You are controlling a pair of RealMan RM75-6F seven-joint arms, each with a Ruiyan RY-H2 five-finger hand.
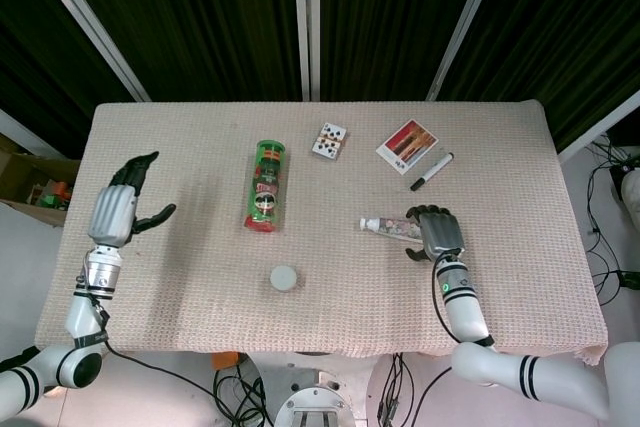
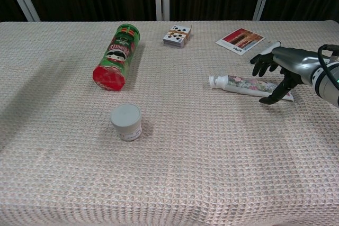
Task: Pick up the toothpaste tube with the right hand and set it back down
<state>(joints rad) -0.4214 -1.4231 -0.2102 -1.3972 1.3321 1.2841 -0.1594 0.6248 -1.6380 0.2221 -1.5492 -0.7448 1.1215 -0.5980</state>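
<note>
The toothpaste tube (image 1: 388, 227) (image 2: 241, 84) lies flat on the woven cloth right of centre, its white cap (image 2: 213, 81) pointing left. My right hand (image 1: 441, 232) (image 2: 282, 66) hovers over the tube's tail end, palm down. Its fingers are spread behind the tube and its thumb (image 2: 273, 99) reaches down in front, so it straddles the tube without closing on it. The tail end is partly hidden under the hand. My left hand (image 1: 120, 209) is open above the table's left edge, seen only in the head view.
A green Pringles can (image 1: 266, 185) (image 2: 116, 55) lies left of centre, with a small white jar (image 1: 284, 277) (image 2: 126, 121) in front of it. Playing cards (image 1: 330, 140) (image 2: 177, 35), a picture card (image 1: 407, 141) (image 2: 240, 39) and a black marker (image 1: 431, 171) lie at the back.
</note>
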